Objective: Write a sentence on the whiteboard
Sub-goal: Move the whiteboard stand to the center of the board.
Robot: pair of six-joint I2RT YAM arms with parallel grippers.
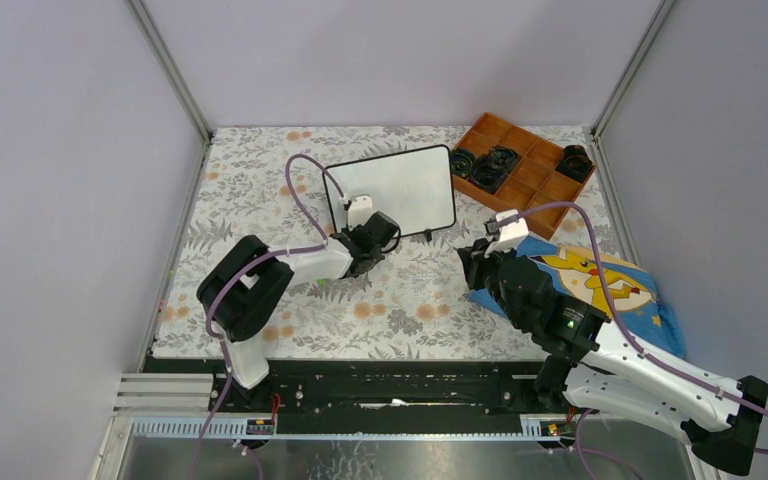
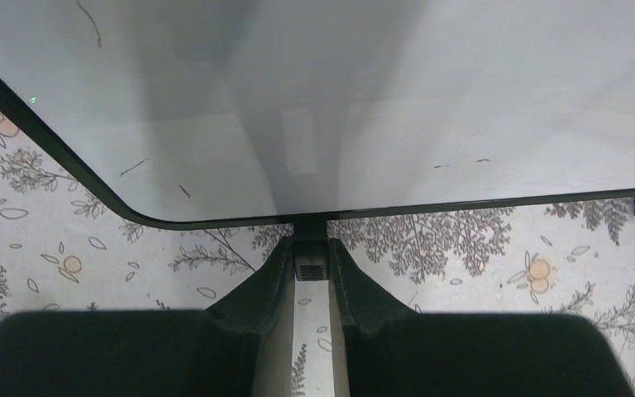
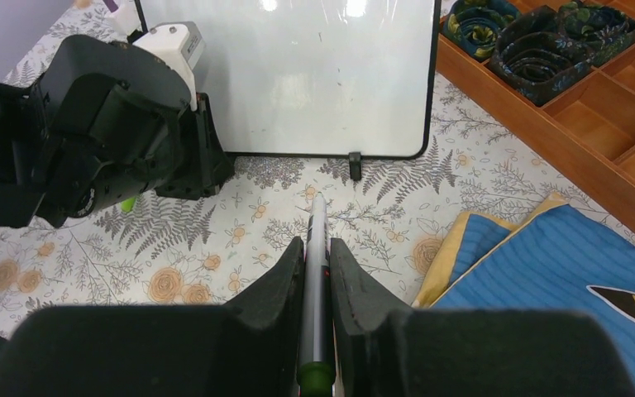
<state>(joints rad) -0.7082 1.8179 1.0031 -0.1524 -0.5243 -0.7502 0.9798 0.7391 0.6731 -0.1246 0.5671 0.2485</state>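
- Whiteboard, small, white and rectangular, with rounded corners and a thin black frame: we find it at the far middle of the table, on the grey floral tablecloth. It is turned slightly askew, and its right end is just beside the tray.
- Board surface: white and glossy, with a few faint dark flecks (seen best from the left wrist).
- Left gripper: it meets the board's near edge close to the left corner. The black fingers are drawn narrowly together around a small black foot under the frame. We read this as a clench on the whiteboard by that foot, though the contact itself is partly hidden.
- Right gripper: clenched on a slim grey-barrelled marker with a green rear end, which lies lengthwise between the fingers.
- Marker tip: it points toward the board's near edge and is apart from it, over the floral cloth, near a second black foot.
- Orange-brown wooden compartment tray: at the far right, with dark coiled items in several compartments.
- Blue cloth printed with a yellow cartoon figure: at the right, partly beneath the right arm.
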